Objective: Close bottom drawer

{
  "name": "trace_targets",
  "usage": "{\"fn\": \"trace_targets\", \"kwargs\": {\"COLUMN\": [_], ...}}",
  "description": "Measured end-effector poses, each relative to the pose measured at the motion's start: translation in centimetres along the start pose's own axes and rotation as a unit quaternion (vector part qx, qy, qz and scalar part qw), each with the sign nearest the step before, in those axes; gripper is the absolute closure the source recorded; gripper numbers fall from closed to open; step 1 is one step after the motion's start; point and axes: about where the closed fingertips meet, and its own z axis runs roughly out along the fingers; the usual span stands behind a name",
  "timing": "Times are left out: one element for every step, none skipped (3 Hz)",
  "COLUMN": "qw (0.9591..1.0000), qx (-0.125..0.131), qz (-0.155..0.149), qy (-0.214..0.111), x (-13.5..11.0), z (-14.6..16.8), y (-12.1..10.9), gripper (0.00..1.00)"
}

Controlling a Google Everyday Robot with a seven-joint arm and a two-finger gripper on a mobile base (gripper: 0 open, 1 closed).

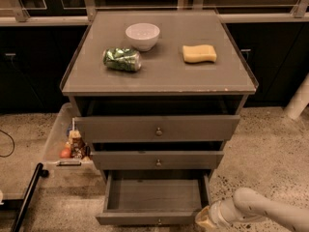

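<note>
The bottom drawer (154,195) is pulled far out of the grey-brown cabinet, its shallow box empty. Its slim front panel (145,218) lies at the lower edge of the view, with a small round knob (160,222). My gripper (203,218) is at the lower right, at the right front corner of the drawer front. The white arm (263,209) comes in from the right edge. The two drawers above (157,128) (158,159) are each slightly open.
On the cabinet top (159,71) are a white bowl (142,35), a green crumpled can (121,59) and a yellow sponge (199,53). A clear bin with snacks (72,146) stands left of the cabinet. A black pole (26,197) leans at lower left.
</note>
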Motion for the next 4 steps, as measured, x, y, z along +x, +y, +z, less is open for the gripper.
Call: {"fn": "trace_targets", "kwargs": {"qw": [0.9998,0.9979,0.9941,0.9906], "qx": [0.018,0.048,0.062,0.068], "qz": [-0.005,-0.03,-0.066,-0.093], "qy": [-0.004,-0.033,-0.06,-0.073], "x": [1.0,1.7,1.8,1.6], "z": [2.0,4.6,7.3,9.3], "y": [-0.4,-1.4,-1.9,-2.5], "gripper": [1.0,1.0,1.0,1.0]}}
